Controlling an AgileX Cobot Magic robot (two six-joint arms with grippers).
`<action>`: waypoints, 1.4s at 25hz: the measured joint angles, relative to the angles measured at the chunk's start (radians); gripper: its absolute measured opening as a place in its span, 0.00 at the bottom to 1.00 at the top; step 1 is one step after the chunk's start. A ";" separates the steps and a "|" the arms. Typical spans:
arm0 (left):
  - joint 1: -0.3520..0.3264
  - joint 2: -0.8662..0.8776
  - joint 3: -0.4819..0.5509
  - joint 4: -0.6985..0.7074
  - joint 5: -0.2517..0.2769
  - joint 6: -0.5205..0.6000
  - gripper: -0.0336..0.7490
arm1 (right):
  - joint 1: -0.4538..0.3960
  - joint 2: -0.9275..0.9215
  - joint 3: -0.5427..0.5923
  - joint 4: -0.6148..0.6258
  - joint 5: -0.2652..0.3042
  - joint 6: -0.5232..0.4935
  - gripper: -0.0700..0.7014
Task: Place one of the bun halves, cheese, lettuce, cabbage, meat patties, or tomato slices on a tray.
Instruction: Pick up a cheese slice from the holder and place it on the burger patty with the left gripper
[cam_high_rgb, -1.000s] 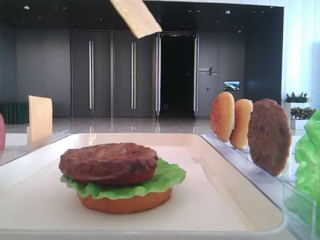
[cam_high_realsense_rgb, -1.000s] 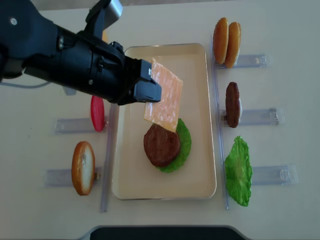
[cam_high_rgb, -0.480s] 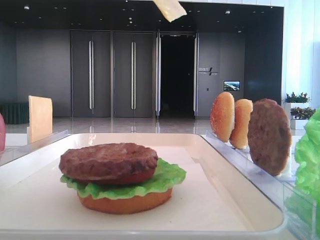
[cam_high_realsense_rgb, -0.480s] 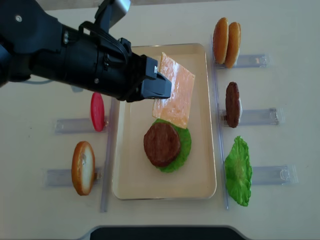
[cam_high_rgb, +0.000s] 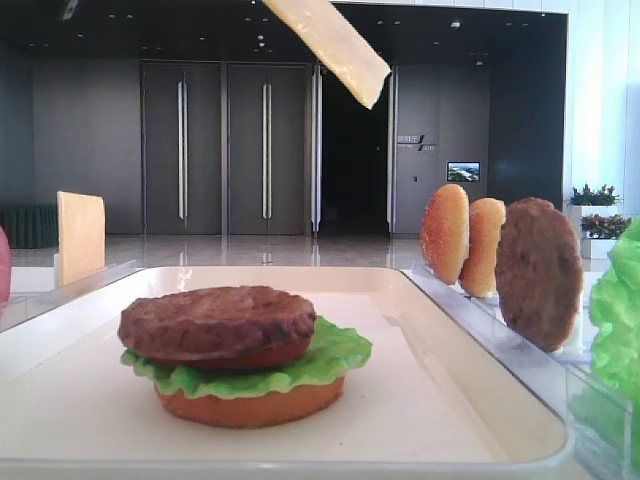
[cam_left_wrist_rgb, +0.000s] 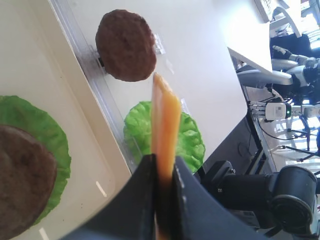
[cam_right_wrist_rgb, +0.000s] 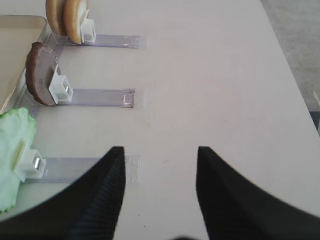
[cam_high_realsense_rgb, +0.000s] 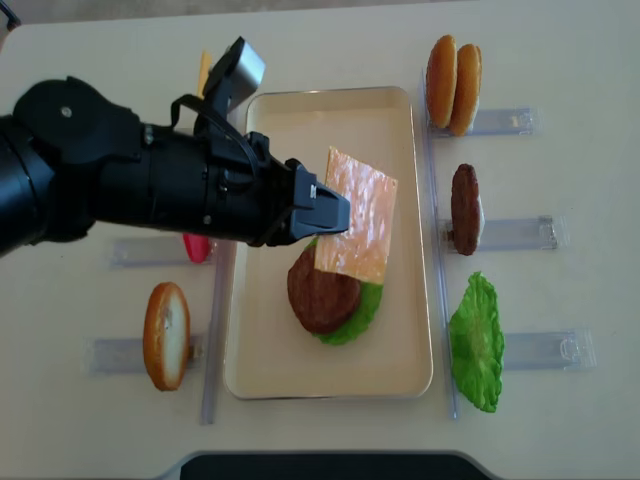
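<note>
On the tray (cam_high_realsense_rgb: 262, 375), a stack of bun, lettuce and patty (cam_high_realsense_rgb: 322, 290) sat toward 6 o'clock. Our left gripper (cam_high_realsense_rgb: 338, 212) was clamped on the cheese (cam_high_realsense_rgb: 360, 215), held in the air over the patty's 1 o'clock edge. We judged placing underway: next, shift toward 7 o'clock, lower, release. Open air lay beneath; the right gripper (cam_right_wrist_rgb: 160, 165) stood open, well apart.

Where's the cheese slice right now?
In the overhead view the cheese hangs pinched in the left gripper, above the tray, its lower edge overlapping the patty stacked on lettuce.
</note>
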 joint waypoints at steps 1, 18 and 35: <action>0.000 0.000 0.021 -0.032 -0.009 0.025 0.09 | 0.000 0.000 0.000 0.000 0.000 0.000 0.54; 0.107 0.001 0.248 -0.376 0.039 0.404 0.09 | 0.002 0.000 0.000 0.000 0.000 0.000 0.54; 0.136 0.198 0.249 -0.468 0.139 0.588 0.09 | 0.002 0.000 0.000 0.000 0.000 0.000 0.54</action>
